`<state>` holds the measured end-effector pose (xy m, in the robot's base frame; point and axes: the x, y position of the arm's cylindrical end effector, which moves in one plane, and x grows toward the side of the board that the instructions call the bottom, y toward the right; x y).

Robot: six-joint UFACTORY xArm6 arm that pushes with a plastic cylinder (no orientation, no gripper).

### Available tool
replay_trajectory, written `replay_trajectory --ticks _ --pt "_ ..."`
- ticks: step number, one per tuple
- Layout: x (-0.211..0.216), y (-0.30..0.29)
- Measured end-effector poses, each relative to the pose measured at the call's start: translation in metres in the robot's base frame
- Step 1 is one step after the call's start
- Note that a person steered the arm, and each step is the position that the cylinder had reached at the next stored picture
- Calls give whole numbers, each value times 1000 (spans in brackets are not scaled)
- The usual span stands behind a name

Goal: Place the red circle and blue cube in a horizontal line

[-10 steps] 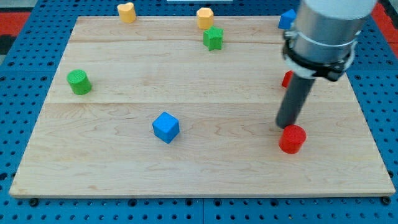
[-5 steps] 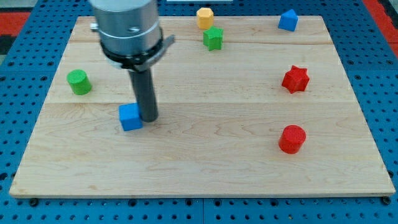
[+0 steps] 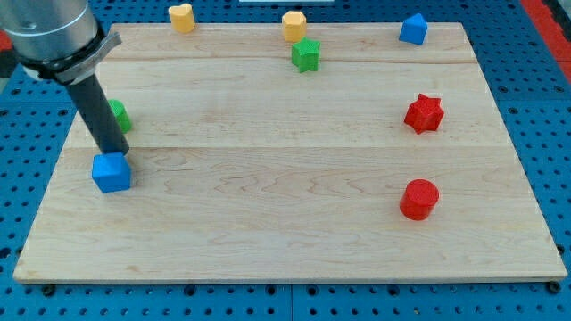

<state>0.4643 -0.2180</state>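
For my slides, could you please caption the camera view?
My tip sits just above the blue cube at board left, far from the red circle.

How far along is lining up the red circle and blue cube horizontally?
Done: nothing finished. In hand: my tip sits just above the blue cube at the view's left. Left: the cube lies higher than the red circle, so it needs nudging towards the view's bottom.

A wooden board [image 3: 268,241] lies on a blue pegboard [image 3: 553,134]. Along its top edge sit a yellow heart [image 3: 181,17], a yellow block [image 3: 293,25] with a green star [image 3: 306,55] just below it, and a small blue block [image 3: 412,29] near the top right corner. A red star [image 3: 424,113] sits near the right edge. A green cylinder [image 3: 119,115], partly hidden, stands near the left edge.
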Motion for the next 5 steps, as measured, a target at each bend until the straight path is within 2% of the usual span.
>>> replay_trajectory --ticks 2,3,5 --pt "28 -6" --pt "10 10" --pt "-65 91"
